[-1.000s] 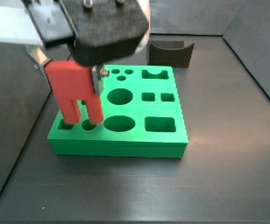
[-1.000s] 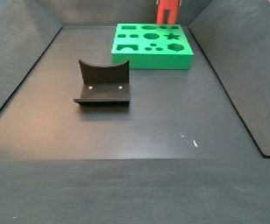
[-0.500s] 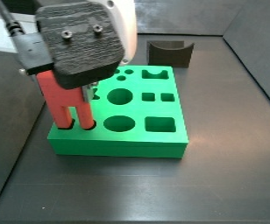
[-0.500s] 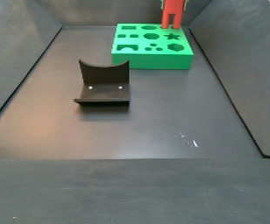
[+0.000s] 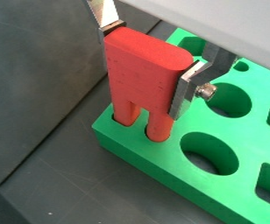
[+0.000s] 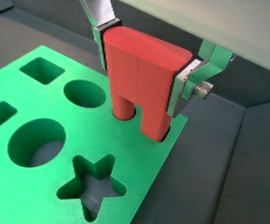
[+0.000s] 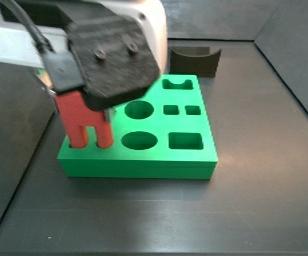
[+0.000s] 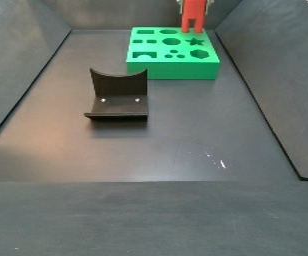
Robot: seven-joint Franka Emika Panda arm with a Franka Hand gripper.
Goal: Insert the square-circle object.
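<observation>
The red square-circle object (image 5: 145,79) is held upright in my gripper (image 5: 147,48), whose silver fingers (image 5: 187,86) are shut on its blocky top. It also shows in the other wrist view (image 6: 141,77). Its two prongs reach down into holes at a corner of the green block (image 5: 208,166), seen in both wrist views. In a side view the piece (image 7: 79,118) stands at the block's near left corner (image 7: 137,160) under the gripper (image 7: 90,85). In a side view the piece (image 8: 193,15) sits at the block's far right corner (image 8: 174,55).
The green block has several other shaped holes: circles (image 6: 36,143), a star (image 6: 93,179), squares (image 7: 185,143). A dark grey block with a curved notch (image 8: 117,96) stands apart on the dark floor; it also shows in a side view (image 7: 196,60). Dark walls enclose the floor.
The gripper has come down with the red piece; its prongs have gone from above the green block's corner into the holes there.
</observation>
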